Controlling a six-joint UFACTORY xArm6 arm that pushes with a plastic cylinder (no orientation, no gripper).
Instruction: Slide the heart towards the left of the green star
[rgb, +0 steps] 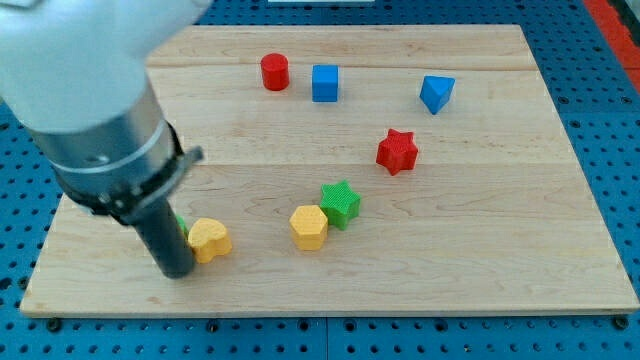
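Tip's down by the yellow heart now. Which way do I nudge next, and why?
Probably push toward the view's right. My tip sits against the yellow heart's left side, and the green star lies farther right, with the yellow hexagon touching its lower left.

Yellow heart, green star, yellow hexagon block, red star, red cylinder, blue cube, blue wedge-like block, pale wood-grain desk, dark rod
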